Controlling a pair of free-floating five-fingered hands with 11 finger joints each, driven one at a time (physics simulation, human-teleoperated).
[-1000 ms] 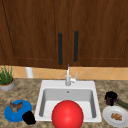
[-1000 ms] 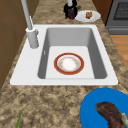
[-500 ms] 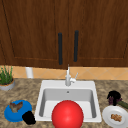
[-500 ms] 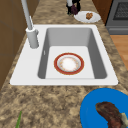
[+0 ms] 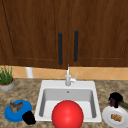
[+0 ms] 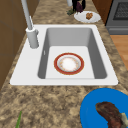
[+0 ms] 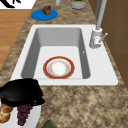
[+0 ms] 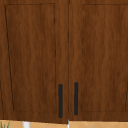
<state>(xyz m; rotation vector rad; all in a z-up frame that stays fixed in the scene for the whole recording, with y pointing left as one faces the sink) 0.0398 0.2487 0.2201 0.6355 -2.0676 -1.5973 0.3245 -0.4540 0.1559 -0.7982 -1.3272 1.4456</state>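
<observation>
Above the white plate (image 5: 110, 118), right hand (image 5: 115, 98) clutching grapes (image 7: 23, 113).

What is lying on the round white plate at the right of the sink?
On the round white plate lies a brown pastry; purple grapes are held by the black right hand. The hand covers the bunch's top.

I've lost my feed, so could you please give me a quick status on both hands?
Right hand over white plate, fingers curled on grapes. Left hand idle beside blue plate. Red-rimmed white plate in sink.
</observation>
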